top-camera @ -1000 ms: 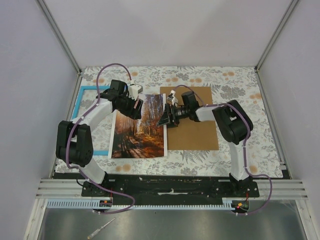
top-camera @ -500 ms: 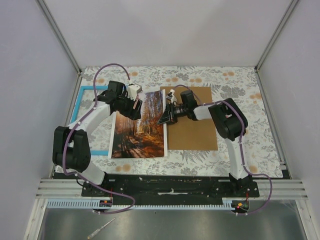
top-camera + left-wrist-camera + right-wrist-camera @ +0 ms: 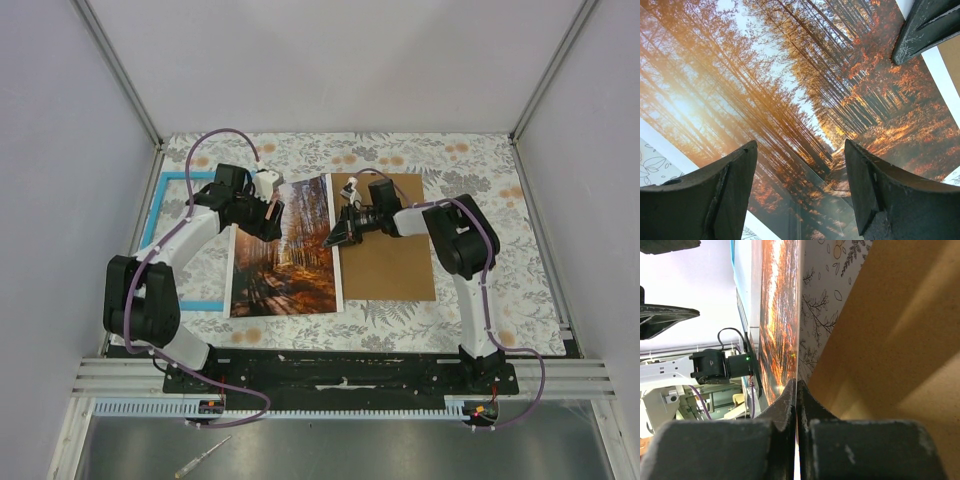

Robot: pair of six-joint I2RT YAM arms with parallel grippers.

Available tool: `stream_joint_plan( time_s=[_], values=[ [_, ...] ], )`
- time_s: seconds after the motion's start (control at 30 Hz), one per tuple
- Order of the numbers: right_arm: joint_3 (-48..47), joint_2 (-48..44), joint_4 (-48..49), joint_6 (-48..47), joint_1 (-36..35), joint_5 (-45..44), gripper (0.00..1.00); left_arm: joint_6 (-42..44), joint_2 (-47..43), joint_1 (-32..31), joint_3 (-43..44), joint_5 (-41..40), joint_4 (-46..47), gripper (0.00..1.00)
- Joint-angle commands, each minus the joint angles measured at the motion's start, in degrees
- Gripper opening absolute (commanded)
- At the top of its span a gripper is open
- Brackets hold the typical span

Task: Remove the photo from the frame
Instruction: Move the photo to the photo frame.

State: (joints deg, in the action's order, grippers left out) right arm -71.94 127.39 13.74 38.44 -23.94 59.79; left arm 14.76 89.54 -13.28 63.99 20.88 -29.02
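- My right gripper (image 3: pixel 796 390) is fully closed, pinching the right-hand edge of the photo (image 3: pixel 285 262) about halfway along that edge.
- In the right wrist view the two fingers meet with only the thin sheet between them.
- The photo lies picture-side up in the middle of the floral counter cover (image 3: pixel 480 200), its long sides running away from the arm bases.
- Its pinched edge sits right at the left edge of the brown backing board (image 3: pixel 395 262); from above I cannot tell whether it overlaps the board or is lifted off it.
- My left gripper (image 3: pixel 800 144) is wide open and holds nothing. It hangs over the far left part of the photo, and the print shows clearly between its fingers.
- The right gripper's dark finger shows in the top right corner of the left wrist view.
- The blue frame (image 3: pixel 190 176) lies flat to the left of the photo, with its far and left sides in sight.
- The left arm crosses over the frame's right part, so I cannot tell whether frame and photo touch.
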Motion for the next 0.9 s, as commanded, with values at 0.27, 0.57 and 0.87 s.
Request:
stream_joint_plan(
  time_s=[0.27, 0.57, 0.87],
  values=[
    [-2.3, -6.8, -8.0, -7.2, 4.1, 0.9, 0.00, -1.6, -3.1, 0.1, -1.1, 0.6, 3.1, 0.77],
    [-3.5, -9.7, -19.3, -16.0, 8.7, -0.6, 0.00, -1.7, -3.1, 0.1, -1.2, 1.1, 3.2, 0.77],
    [-7.8, -9.9, -37.3, -29.6, 14.7, -1.4, 0.00, -1.8, -3.1, 0.2, -1.4, 1.5, 3.5, 0.77]
  ],
)
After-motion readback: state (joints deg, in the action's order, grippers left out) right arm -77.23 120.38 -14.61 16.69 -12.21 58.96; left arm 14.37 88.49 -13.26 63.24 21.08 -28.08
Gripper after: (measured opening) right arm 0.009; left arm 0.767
